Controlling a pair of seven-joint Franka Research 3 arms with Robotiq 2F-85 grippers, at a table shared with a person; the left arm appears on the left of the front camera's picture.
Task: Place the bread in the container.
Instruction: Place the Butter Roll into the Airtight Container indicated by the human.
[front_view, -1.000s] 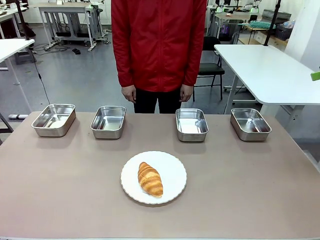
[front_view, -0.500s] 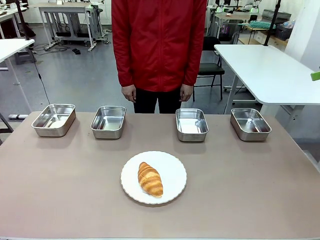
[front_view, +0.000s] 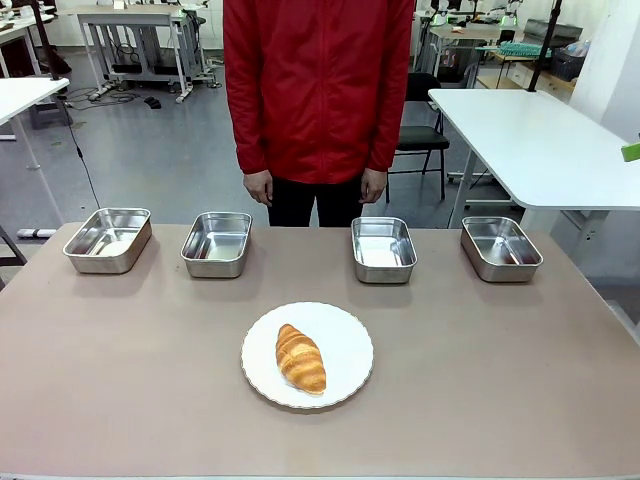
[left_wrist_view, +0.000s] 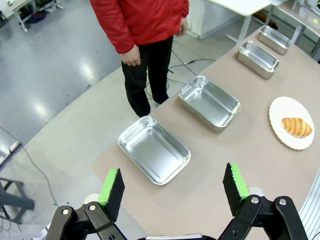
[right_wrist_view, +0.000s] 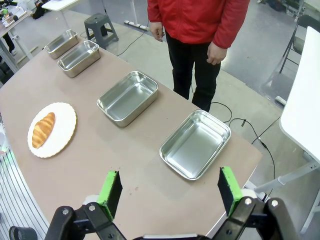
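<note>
Now, front view: the bread (front_view: 300, 358) lies on a white plate (front_view: 348, 345) in the near middle of the bench (front_view: 520, 390). It is well apart from four steel pans in a row along the far edge.
Pans: far-left pan (front_view: 108, 238), inner-left pan (front_view: 217, 242), inner-right pan (front_view: 383, 248) and far-right pan (front_view: 500, 247) all look bare inside.
Person: a person in a red jacket (front_view: 318, 90) stands at the far side between the two inner pans, hands hanging down.
Left wrist view: my left fingers (left_wrist_view: 112, 187) are spread wide and pinch nothing, high over one end of the bench. The end pan sits below them, and the bread is far off on its plate.
Right wrist view: my right fingers (right_wrist_view: 111, 192) are also spread wide and bare, above the opposite end pan.
Container: I cannot tell which pan is meant; they look identical.
Risk, wrong pan: with no cue in sight, I could drop the bread in the wrong one.
Risk, grasp: the bread looks soft and tapers at the ends. Squeezing hard could crush it, and gripping near a tip could let it slip. Catching the plate's rim could make the plate skid.
Risk, person: a reach to the inner pans passes near the hanging hands.
Surface: a plain, matte, brownish bench top.
Room: a glossy grey floor with white tables, cables, a stool (right_wrist_view: 101, 27) and a chair.
</note>
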